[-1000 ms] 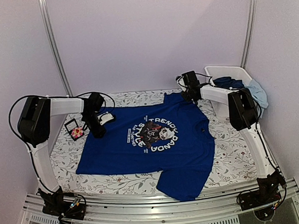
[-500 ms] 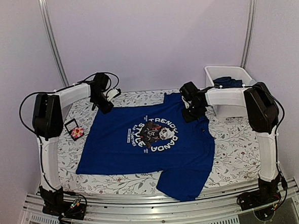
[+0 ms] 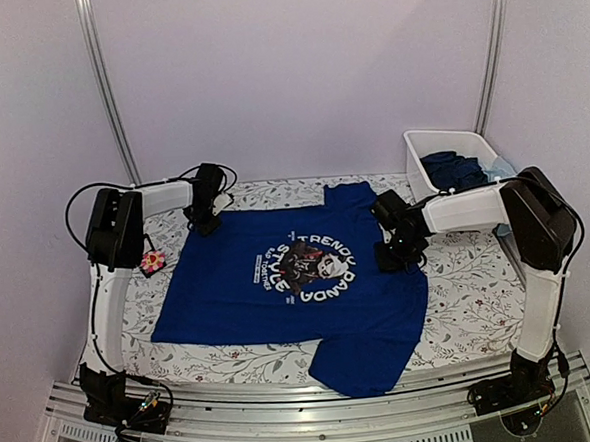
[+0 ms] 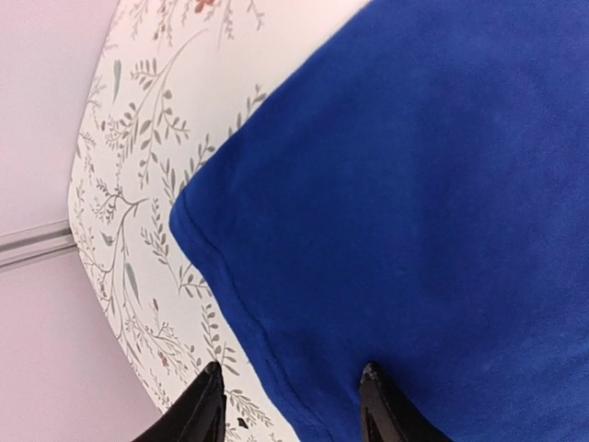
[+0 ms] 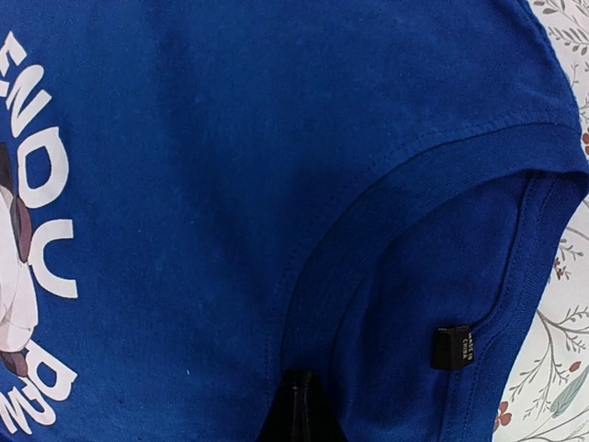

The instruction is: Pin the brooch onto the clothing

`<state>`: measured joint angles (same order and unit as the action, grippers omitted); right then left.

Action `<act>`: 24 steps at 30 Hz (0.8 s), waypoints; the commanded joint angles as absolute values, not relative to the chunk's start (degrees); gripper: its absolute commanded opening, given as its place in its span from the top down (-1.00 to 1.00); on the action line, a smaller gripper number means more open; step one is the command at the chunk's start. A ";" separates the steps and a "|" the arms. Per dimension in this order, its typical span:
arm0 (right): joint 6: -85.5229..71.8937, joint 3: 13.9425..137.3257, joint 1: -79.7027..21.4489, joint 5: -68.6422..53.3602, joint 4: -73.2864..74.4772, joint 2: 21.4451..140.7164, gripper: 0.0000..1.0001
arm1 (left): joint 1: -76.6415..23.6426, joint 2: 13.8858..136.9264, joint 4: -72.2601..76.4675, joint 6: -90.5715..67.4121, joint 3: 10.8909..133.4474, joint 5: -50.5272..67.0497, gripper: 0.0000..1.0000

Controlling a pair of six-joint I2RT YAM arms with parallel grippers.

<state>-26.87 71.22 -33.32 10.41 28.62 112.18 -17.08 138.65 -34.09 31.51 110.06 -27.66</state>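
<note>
The clothing point(image 3: 280, 302), a royal-blue T-shirt with white lettering, lies flat on the floral table cover. The brooch point(image 3: 154, 261), pink-petalled, sits left of the shirt, partly behind my left arm. My left gripper point(image 3: 205, 218) is at the shirt's far left corner. In the left wrist view it point(image 4: 290, 391) stands open, one finger over the cover and one over the blue cloth point(image 4: 442, 184), the hem running between them. My right gripper point(image 3: 392, 253) rests at the collar. Seen from the right wrist it point(image 5: 299, 396) is shut, its tips against the collar band point(image 5: 368, 212); whether cloth is pinched I cannot tell.
A white bin point(image 3: 416, 148) at the back right holds bunched dark-blue clothes point(image 3: 454, 168), with light-blue cloth point(image 3: 503, 173) beside it. A black label point(image 5: 455, 347) is sewn inside the collar. The table's left edge and wall are close to the left gripper.
My left gripper moved from beside the brooch back to the shirt's far left corner. My right gripper came forward from the far shirt edge to the collar and shut.
</note>
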 commanded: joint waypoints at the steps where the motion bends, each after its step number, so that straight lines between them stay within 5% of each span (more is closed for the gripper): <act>1: -27.53 69.62 -33.13 9.98 30.77 111.64 1.00 | -15.10 140.14 -34.09 31.39 108.55 -30.44 0.00; 11: -25.87 75.52 -33.36 8.93 33.19 107.75 0.98 | -14.35 136.38 -35.70 30.02 108.56 -26.35 -0.02; 15: -24.68 79.76 -34.51 7.91 33.29 104.31 0.87 | -14.35 127.60 -37.73 30.24 106.12 -16.55 -0.23; 19: -24.35 82.64 -37.35 7.24 33.11 102.42 0.63 | -13.86 119.54 -46.44 30.92 104.30 -12.79 -0.45; 24: -24.17 82.17 -42.88 7.93 32.16 100.67 0.04 | -10.54 109.54 -52.70 32.49 92.14 -12.00 -0.64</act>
<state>-24.80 82.39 -38.57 8.27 31.70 101.93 -13.96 115.61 -44.16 31.53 100.47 -15.07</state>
